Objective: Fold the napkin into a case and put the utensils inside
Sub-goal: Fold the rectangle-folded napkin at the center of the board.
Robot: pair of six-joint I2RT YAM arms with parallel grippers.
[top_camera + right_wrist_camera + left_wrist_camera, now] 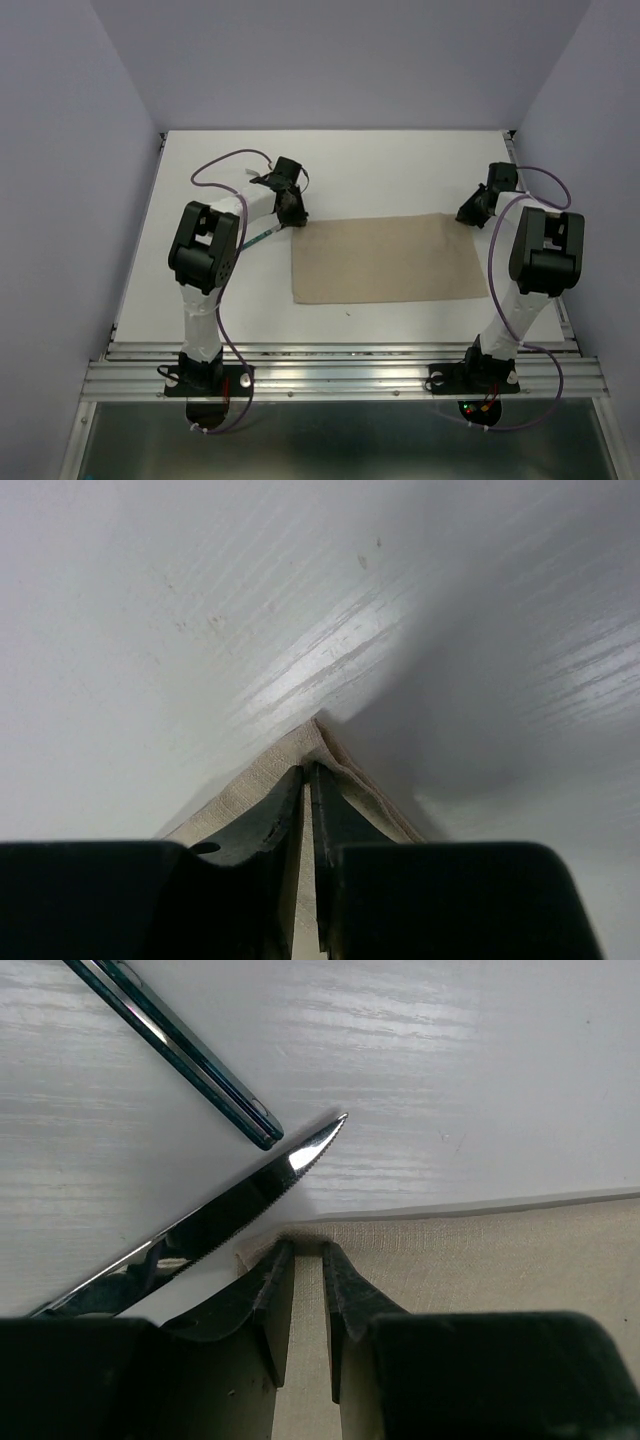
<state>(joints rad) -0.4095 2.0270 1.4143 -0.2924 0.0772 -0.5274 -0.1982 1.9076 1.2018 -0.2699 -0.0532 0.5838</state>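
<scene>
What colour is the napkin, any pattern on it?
The napkin is plain beige-tan with no pattern; it shows best in the top external view.

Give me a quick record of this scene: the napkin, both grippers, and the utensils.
napkin: flat rectangle on the table
left gripper: at its far left corner, jaws narrow, grip unclear
right gripper: shut on its far right corner, cloth peaked up
utensils: knife and a dark slim piece on the table by the left corner
</scene>
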